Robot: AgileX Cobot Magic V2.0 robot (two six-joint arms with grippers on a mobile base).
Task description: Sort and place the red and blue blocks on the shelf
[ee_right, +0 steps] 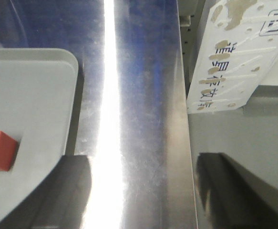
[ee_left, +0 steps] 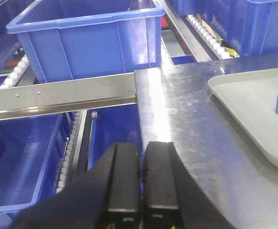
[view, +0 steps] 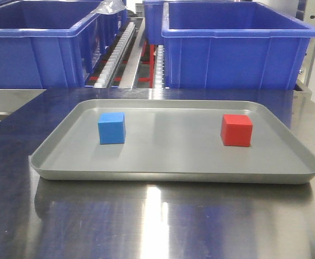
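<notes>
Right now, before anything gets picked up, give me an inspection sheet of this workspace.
Surface: shiny steel tabletop, bright glare streaks, carrying a shallow grey tray.
Job's things: sky-blue cube left and red cube right on the tray, apart, upright; grey steel roller rack behind.
Clutter: nothing seen.
Hands: left hand shut, empty, near the tabletop's left edge; right hand open, empty, beside the tray.
Cables: nothing seen.
Surroundings: big dark-blue plastic bins on the rack; white printed label at right.
</notes>
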